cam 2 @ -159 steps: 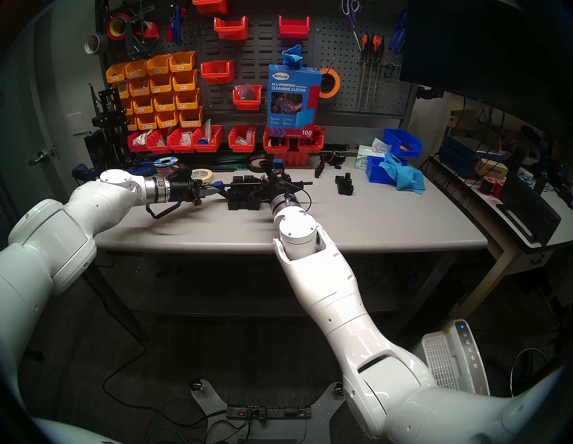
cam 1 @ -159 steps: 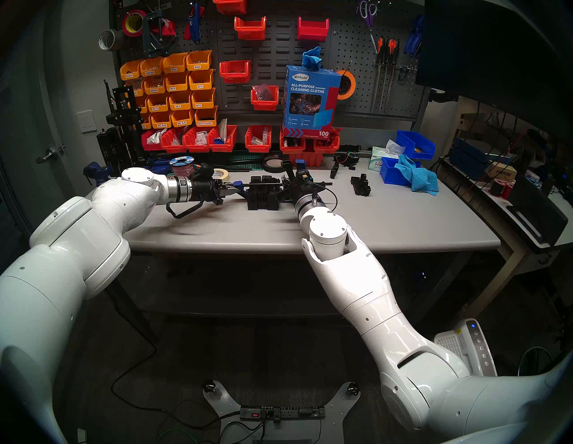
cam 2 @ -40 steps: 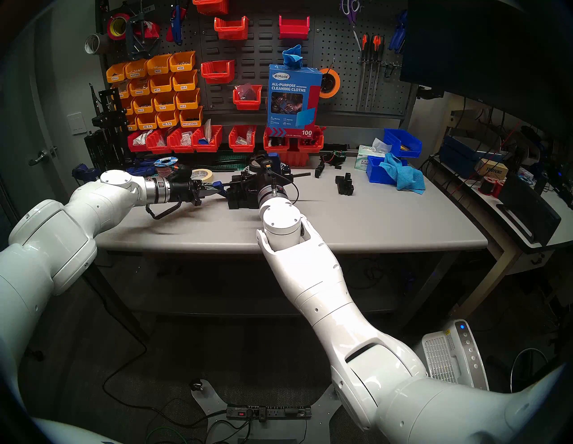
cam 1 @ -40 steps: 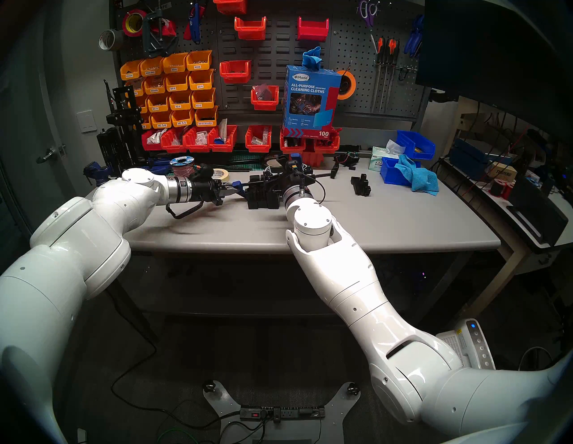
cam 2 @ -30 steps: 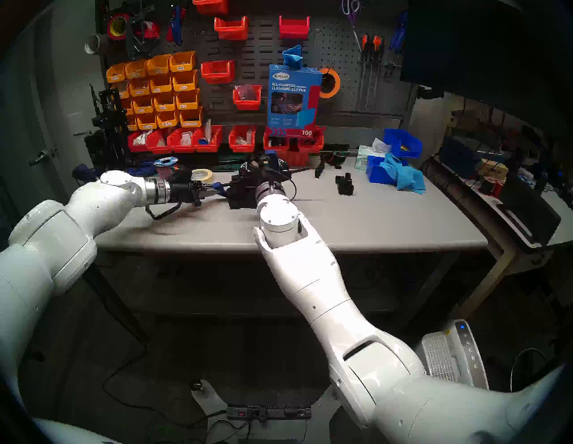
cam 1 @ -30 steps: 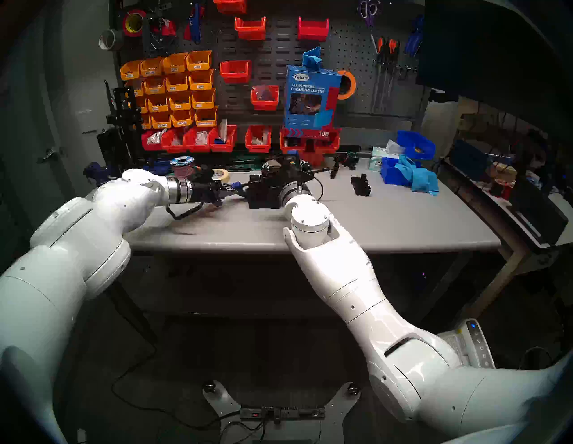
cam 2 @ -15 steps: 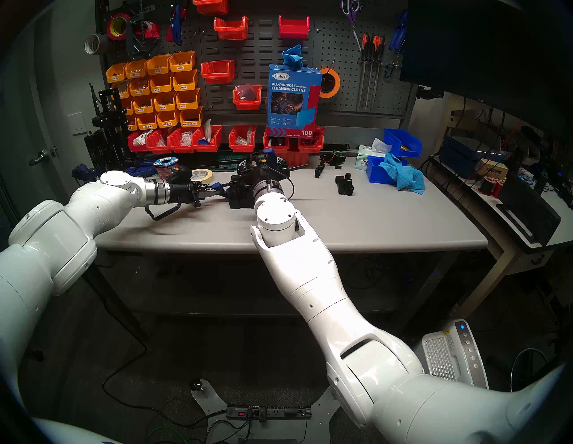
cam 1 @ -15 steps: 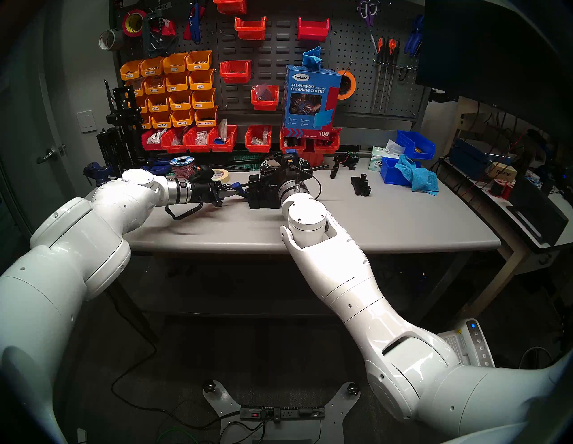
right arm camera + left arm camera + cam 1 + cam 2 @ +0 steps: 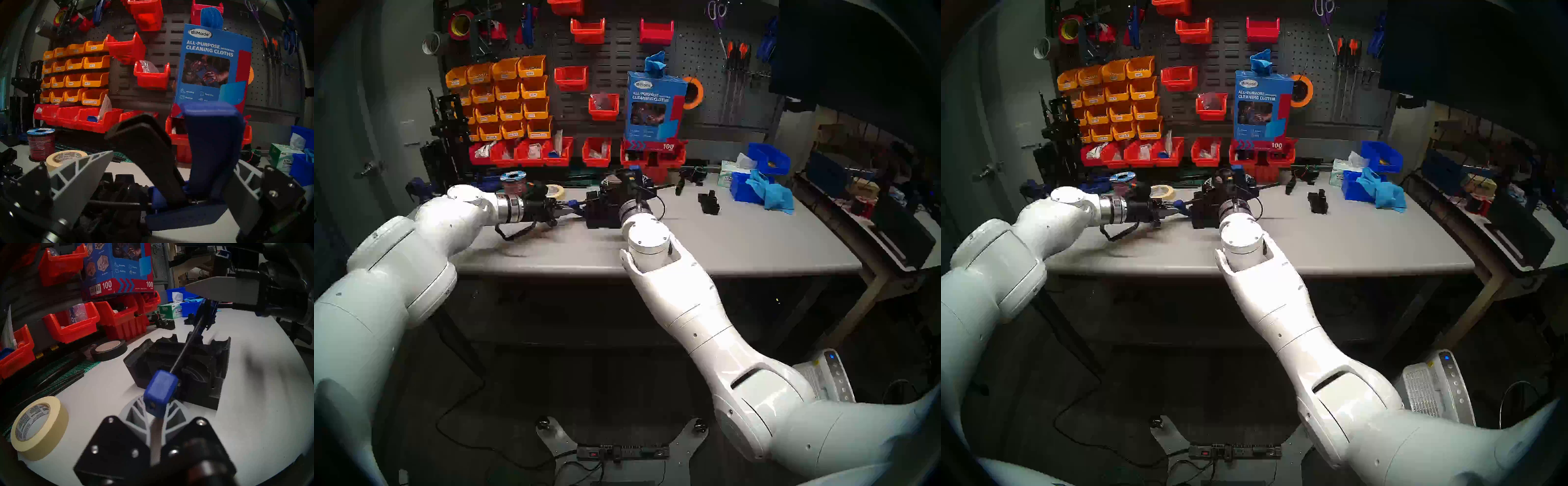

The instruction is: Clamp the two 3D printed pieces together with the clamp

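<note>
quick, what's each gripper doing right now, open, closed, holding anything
Left gripper: closed on the blue end of the clamp.
Right gripper: open, fingers on either side of the clamp's trigger handle, not squeezing it.

- A grey worktop (image 9: 738,244) on a metal frame stands against a dark pegboard wall (image 9: 704,51).
- Orange bins (image 9: 504,98) hang in rows on the left of the board; red bins (image 9: 531,152) line its foot.
- A blue box of cleaning cloths (image 9: 653,105) stands upright among the red bins.
- A grey door with a lever handle (image 9: 368,166) is on the far left.
- The floor is dark, with a power strip (image 9: 622,453) and loose cables.
- The lighting is dim.
</note>
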Motion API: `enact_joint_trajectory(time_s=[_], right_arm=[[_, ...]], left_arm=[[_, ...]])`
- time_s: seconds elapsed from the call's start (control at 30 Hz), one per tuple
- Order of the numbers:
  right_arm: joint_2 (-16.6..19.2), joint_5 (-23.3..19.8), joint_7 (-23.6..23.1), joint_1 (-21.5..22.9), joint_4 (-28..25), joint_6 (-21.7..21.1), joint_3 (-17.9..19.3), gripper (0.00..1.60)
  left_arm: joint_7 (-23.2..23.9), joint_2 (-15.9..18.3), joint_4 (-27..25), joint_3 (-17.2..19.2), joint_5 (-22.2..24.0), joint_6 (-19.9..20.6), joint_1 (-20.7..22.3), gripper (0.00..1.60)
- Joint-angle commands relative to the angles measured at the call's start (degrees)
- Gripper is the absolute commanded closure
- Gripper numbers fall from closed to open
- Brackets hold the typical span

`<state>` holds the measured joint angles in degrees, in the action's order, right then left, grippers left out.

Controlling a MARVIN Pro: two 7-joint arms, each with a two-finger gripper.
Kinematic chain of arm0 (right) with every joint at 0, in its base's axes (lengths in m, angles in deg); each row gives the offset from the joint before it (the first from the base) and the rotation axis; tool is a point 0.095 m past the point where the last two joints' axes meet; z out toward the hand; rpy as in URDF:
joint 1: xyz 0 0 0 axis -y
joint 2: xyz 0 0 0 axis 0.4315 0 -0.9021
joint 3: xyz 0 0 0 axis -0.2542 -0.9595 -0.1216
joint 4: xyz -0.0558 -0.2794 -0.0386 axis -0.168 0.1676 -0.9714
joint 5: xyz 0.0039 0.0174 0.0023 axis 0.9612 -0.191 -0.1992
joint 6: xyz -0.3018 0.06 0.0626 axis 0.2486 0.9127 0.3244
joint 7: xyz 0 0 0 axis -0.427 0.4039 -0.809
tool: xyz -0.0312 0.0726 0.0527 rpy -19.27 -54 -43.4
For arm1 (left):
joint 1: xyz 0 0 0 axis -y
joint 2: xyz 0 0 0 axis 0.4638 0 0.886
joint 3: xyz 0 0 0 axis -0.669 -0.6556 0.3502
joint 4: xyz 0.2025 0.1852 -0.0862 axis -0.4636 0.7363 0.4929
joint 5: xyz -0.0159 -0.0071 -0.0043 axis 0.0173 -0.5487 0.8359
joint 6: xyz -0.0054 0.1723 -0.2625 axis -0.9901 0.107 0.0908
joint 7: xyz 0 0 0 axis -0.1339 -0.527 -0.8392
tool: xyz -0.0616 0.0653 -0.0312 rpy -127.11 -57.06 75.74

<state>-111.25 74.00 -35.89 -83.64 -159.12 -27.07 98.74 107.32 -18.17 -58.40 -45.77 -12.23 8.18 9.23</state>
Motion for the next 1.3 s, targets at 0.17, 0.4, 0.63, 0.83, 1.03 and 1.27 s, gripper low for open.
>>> enact_joint_trajectory(time_s=[0.17,0.4,0.63,0.83,1.03,1.27], right_arm=[[-0.9,0.0,0.8,-0.3,1.1,-0.4,-0.3,0.00],[-0.8,0.3,1.6,-0.4,2.2,-0.6,-0.1,0.00],[-0.9,0.5,2.3,-0.5,3.3,-0.7,0.0,0.00],[-1.1,0.7,3.1,-0.6,4.3,-1.0,0.2,0.00],[-1.3,1.0,3.6,-0.5,4.7,-1.0,0.2,0.00],[-1.6,1.1,4.2,-0.5,5.2,-1.0,0.2,0.88]], left_arm=[[0.4,-1.2,-0.8,0.1,0.0,0.0,0.9,1.60],[0.6,-1.3,-0.8,0.1,0.0,-0.2,0.9,1.60],[0.8,-1.3,-0.9,0.1,0.0,-0.4,0.9,1.60],[0.9,-1.4,-1.0,0.2,0.0,-0.7,0.9,1.60],[0.9,-1.4,-1.0,0.2,0.0,-0.8,0.8,1.60],[0.9,-1.4,-1.0,0.2,-0.1,-0.9,0.8,1.60]])
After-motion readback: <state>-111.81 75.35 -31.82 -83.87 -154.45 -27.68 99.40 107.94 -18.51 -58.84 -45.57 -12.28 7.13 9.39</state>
